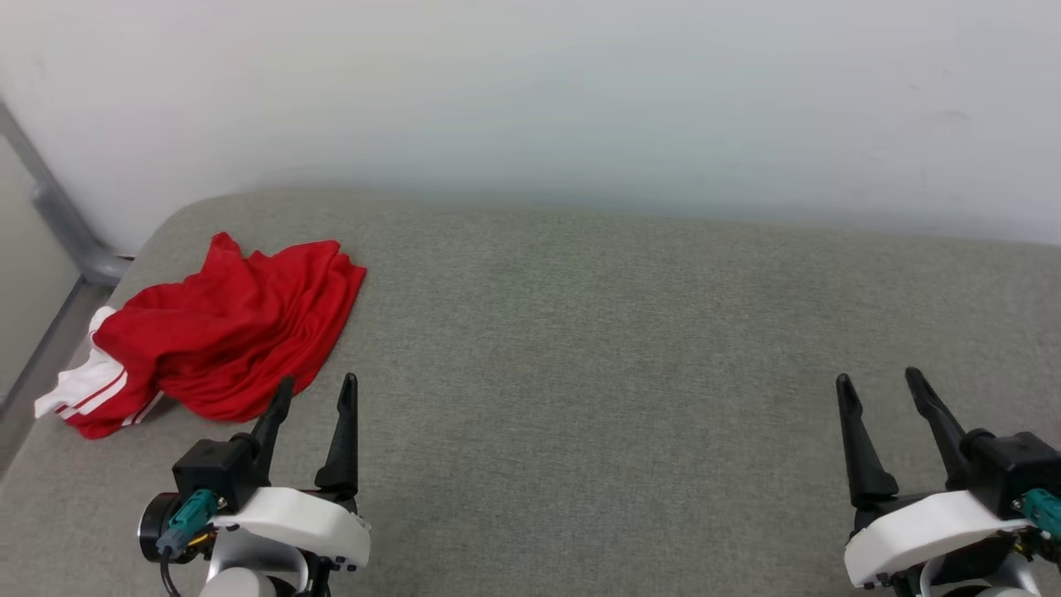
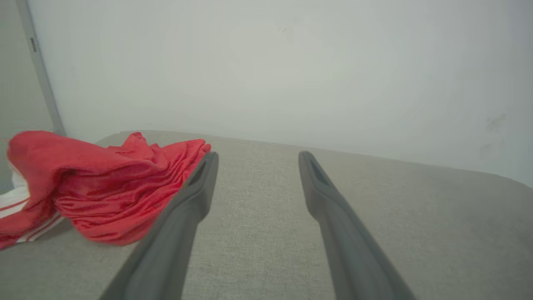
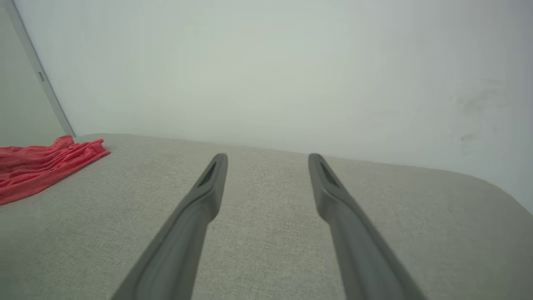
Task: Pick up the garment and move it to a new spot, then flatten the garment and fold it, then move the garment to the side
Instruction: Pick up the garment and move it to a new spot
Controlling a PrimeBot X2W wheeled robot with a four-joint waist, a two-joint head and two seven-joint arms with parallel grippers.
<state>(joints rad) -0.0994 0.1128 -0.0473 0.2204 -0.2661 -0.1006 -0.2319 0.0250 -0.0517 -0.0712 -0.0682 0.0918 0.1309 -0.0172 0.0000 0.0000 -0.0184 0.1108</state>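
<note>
Starting nearest us, both pincers stand wide and empty: the left gripper [image 1: 319, 380] low on our left, the right gripper [image 1: 877, 377] well apart on our right over bare cushion [image 1: 597, 332]; we judge the pick-up has not begun. Just past the left gripper's tips lies the garment [image 1: 224, 332], a crumpled red heap at the cushion's left edge; the outer finger [image 1: 273, 412] overlaps its near hem in the head view, though we cannot tell whether it touches. To do this well, we would swing the left gripper a little leftward and down onto a raised fold, pinch several layers rather than a single hem, and lift straight up before carrying it toward the open middle; the right gripper could then take a second corner. The heap's long axis runs diagonally, from the white striped sleeve [image 1: 83, 390] at the near left end to a red corner [image 1: 348, 274] pointing far and right, toward the wall [image 1: 530, 83]; collar and lettering are hidden.
</note>
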